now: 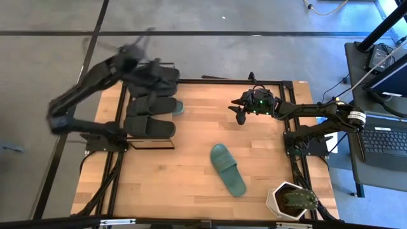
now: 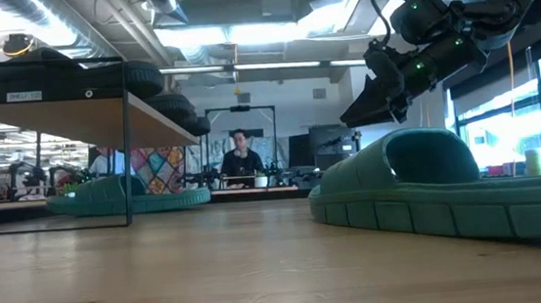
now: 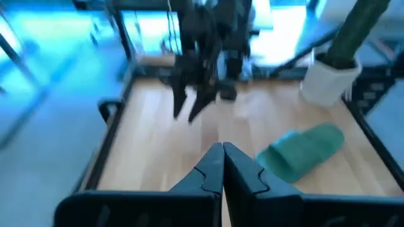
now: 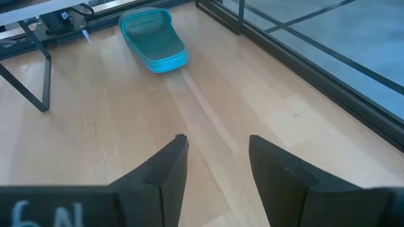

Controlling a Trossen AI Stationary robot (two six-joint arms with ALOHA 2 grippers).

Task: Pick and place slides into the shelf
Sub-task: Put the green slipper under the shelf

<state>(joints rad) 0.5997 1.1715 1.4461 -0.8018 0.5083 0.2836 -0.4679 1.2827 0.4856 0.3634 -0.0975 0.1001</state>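
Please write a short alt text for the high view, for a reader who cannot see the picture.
Seen from above, a green slide lies alone on the wooden table, while black slides fill the shelf at the left edge. The left gripper is raised above the shelf, the right gripper hangs open, and a potted plant stands in one corner.

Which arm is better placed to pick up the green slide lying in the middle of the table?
Probably the right arm. Its hand is open, empty and above the table near the green slide. The left hand is shut, up by the shelf.
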